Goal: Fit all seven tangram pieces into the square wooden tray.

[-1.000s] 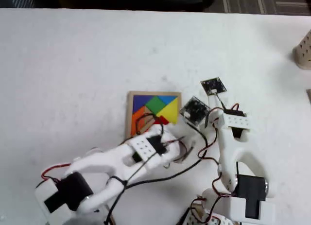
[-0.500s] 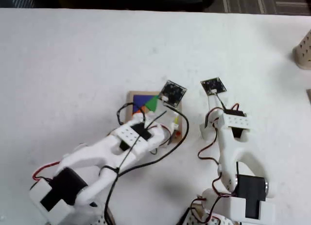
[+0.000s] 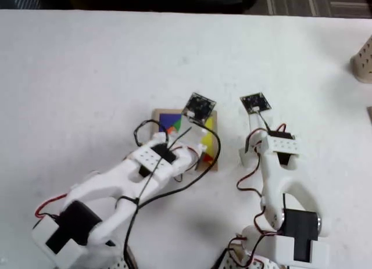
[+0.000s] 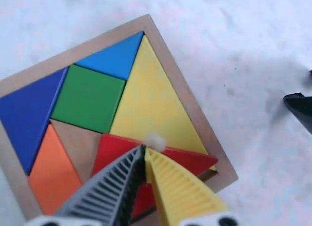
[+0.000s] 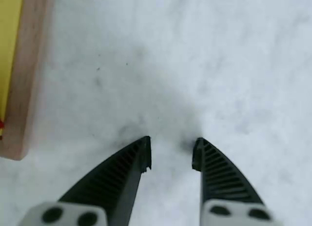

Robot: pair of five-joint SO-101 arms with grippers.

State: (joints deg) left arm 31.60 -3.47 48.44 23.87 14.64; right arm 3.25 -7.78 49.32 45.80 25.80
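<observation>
Left arm swung over the tray (image 4: 196, 119) since a second ago | left gripper (image 4: 145, 155) pinched together above the red piece (image 4: 185, 160) inside it | right gripper (image 5: 171, 150) spread beside the tray | step: seating red, I judge | next: nudge it toward the bare gap (image 4: 78, 145).

Bare wood, matt paint, ribbed plastic
The tray (image 4: 185, 95) rim is bare, smooth wood; tangram pieces (image 4: 146, 104) smooth and matt; left pincer (image 4: 144, 153) ribbed plastic; desk (image 4: 234, 50) matt, faintly mottled.
</observation>
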